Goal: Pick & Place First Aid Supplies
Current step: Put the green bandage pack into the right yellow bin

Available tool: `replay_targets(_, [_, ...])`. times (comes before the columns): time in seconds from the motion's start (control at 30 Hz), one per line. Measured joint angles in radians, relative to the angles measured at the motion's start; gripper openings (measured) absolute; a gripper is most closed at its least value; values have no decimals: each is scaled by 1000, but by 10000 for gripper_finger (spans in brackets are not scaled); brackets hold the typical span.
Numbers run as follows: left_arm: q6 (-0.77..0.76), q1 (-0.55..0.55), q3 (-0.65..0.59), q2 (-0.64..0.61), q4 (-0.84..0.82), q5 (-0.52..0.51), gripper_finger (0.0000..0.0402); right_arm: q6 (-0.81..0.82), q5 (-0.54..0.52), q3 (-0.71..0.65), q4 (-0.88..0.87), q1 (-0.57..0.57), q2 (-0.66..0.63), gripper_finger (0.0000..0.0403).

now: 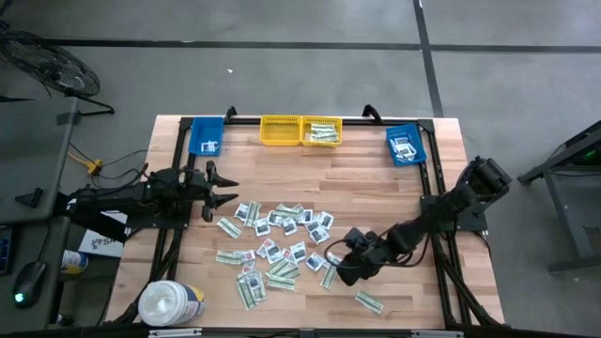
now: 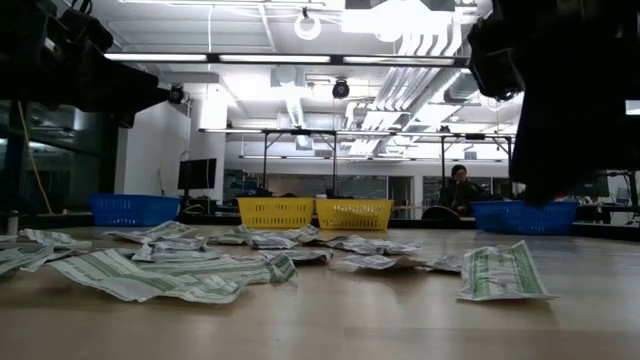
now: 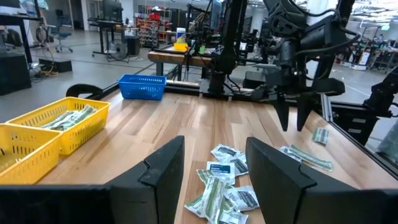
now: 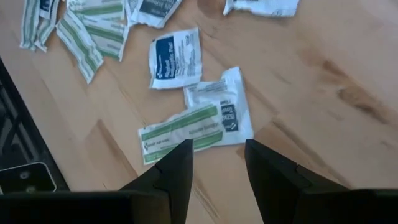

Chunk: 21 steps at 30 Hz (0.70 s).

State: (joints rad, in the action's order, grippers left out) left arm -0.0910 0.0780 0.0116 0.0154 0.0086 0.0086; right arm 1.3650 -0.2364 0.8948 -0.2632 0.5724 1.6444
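- The right gripper (image 1: 331, 260) hangs open and empty over the near right edge of the packets (image 1: 277, 246) scattered mid-table.
- The left gripper (image 1: 227, 190), also open and empty, waits by their left side.
- Farthest, the yellow bins (image 1: 300, 130) and blue bins (image 1: 404, 145) hold only a few packets; judging by this, most sorting remains.

Pale wooden worktop (image 1: 376, 169) carries flat paper packets (image 1: 277, 246), white with green stripes or dark blue panels; yellow mesh plastic bins (image 1: 300, 130), blue plastic bins (image 1: 405, 145), white round tub (image 1: 172, 302)
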Motion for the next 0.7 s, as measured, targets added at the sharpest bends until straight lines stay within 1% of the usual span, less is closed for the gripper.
replay_targets(0.33, [0, 0, 0, 0, 0, 0, 172, 45, 18, 0, 91, 8, 78, 139])
replay_targets(0.7, [0, 0, 0, 0, 0, 0, 172, 46, 27, 0, 97, -9, 111, 139])
